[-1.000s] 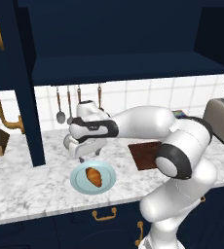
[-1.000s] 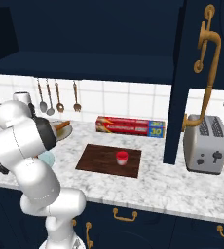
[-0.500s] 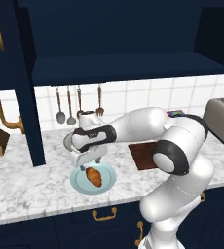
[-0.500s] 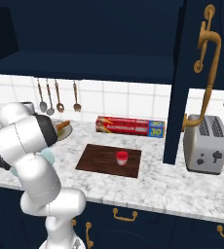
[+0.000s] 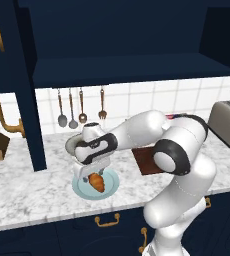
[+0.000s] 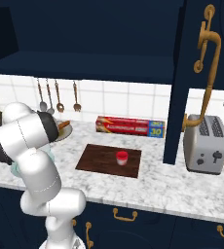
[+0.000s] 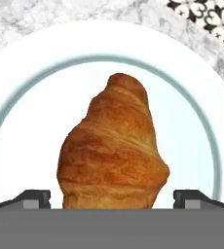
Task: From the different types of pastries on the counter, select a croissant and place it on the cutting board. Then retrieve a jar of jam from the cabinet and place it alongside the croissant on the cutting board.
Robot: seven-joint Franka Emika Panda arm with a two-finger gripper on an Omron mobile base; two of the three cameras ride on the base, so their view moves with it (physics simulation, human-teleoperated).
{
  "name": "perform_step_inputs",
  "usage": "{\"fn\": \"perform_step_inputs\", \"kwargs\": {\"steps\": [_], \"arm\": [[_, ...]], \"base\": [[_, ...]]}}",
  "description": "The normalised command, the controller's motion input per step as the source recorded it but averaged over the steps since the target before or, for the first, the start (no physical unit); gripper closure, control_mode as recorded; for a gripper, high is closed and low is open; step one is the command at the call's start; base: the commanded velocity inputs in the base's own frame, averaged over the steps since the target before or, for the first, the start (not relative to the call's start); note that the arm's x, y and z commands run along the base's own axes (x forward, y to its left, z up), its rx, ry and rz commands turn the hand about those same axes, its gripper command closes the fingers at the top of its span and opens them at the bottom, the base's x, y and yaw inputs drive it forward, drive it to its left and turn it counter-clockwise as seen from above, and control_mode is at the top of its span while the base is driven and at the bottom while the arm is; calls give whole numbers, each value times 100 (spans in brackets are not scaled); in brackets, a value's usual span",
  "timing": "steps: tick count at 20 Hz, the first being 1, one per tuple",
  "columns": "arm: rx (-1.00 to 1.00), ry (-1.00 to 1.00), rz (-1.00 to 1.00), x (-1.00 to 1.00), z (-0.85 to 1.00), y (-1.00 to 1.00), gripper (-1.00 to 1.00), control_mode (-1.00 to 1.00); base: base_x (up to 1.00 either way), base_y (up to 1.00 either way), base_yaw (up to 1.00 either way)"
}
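Croissant (image 7: 113, 151) on light blue plate (image 7: 192, 97), open hand (image 5: 93, 173) astride it

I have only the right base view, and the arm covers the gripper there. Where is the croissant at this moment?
Observer: In the left base view, the croissant lies on a light blue plate on the counter.
Operator: Is the gripper near it?
Observer: Yes. The gripper hangs right over the croissant and points down.
Operator: Is it closed on the croissant?
Observer: No. In the hand view the fingertips stand on either side of the croissant, and the jaws are open.
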Motion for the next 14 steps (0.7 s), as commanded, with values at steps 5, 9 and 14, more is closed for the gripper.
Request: {"fn": "perform_step_inputs", "kwargs": {"steps": [5, 9, 14], "arm": [[0, 0, 0, -1, -41, 0, -100, -100], [2, 0, 0, -1, -37, 0, 100, -100], [7, 1, 0, -5, -10, 0, 100, -100]], "base": [[0, 0, 0], [0, 0, 0], [0, 0, 0]]}}
